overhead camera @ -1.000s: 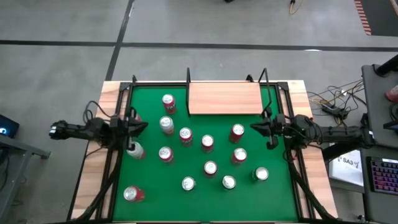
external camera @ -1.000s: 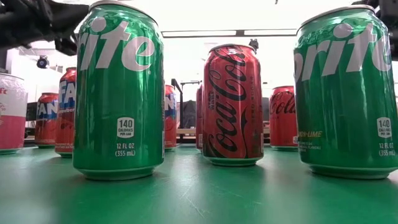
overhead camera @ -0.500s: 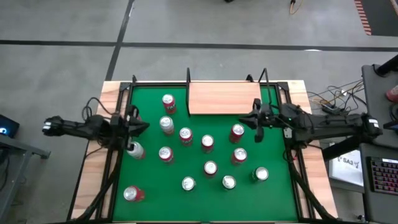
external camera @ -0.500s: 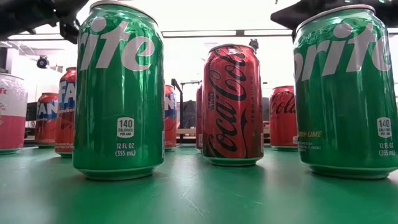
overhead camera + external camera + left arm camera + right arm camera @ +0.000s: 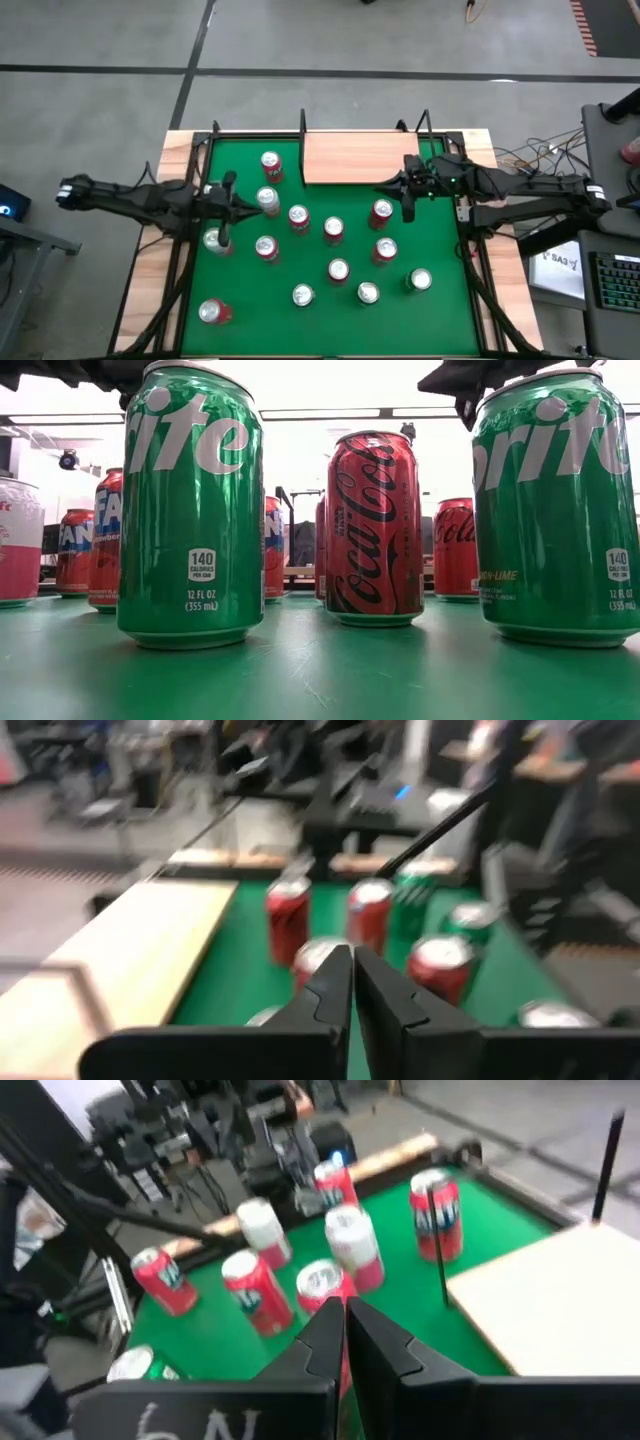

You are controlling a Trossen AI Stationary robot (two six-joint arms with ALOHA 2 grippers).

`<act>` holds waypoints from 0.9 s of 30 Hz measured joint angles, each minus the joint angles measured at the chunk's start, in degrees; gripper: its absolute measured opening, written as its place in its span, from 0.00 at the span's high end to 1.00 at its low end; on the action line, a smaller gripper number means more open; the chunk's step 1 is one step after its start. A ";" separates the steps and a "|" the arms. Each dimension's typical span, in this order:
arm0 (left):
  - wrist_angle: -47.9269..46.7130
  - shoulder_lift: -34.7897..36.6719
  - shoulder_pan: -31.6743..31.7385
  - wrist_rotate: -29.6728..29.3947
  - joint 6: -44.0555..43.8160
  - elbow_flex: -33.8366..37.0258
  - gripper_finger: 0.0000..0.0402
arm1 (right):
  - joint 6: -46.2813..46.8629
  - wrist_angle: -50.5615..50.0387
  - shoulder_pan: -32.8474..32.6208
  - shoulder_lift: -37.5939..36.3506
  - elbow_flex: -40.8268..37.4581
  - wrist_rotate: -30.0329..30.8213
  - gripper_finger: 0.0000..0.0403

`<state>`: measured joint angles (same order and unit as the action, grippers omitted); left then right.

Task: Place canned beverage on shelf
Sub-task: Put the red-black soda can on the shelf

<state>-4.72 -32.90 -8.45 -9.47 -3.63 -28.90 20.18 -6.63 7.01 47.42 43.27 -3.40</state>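
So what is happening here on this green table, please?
Two robot arms are reaching in over a green table full of upright drink cans. The left claw is shut and empty, near a can at the left side. The right claw is also shut and empty, next to a red can just in front of the wooden shelf. No can is on the shelf yet.

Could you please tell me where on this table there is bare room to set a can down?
The shelf board is entirely bare. On the green tabletop, free felt lies along the near edge between the lone near-left can and the can row, and in the far right corner beside the shelf. The middle is crowded with upright cans, with only narrow gaps.
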 joint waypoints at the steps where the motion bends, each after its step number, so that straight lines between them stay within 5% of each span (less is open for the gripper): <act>1: -2.32 -0.95 0.00 -1.17 0.09 -1.34 1.00 | 0.45 -0.55 0.00 0.32 0.17 -0.57 0.98; 9: -15.31 -4.24 0.02 -8.44 1.68 -8.71 1.00 | 2.51 -0.93 -0.04 2.56 0.22 -7.10 0.98; 21: -14.67 -3.02 0.02 -8.47 -0.57 -6.72 1.00 | 2.36 -0.68 -0.01 6.61 0.22 -7.08 0.98; 27: -14.62 -4.03 0.01 -8.47 -1.33 -6.70 1.00 | 5.95 7.78 0.00 10.05 0.22 -7.32 0.98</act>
<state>-19.34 -36.93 -8.43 -17.93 -4.95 -35.59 26.13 1.14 7.01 57.47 43.48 -10.71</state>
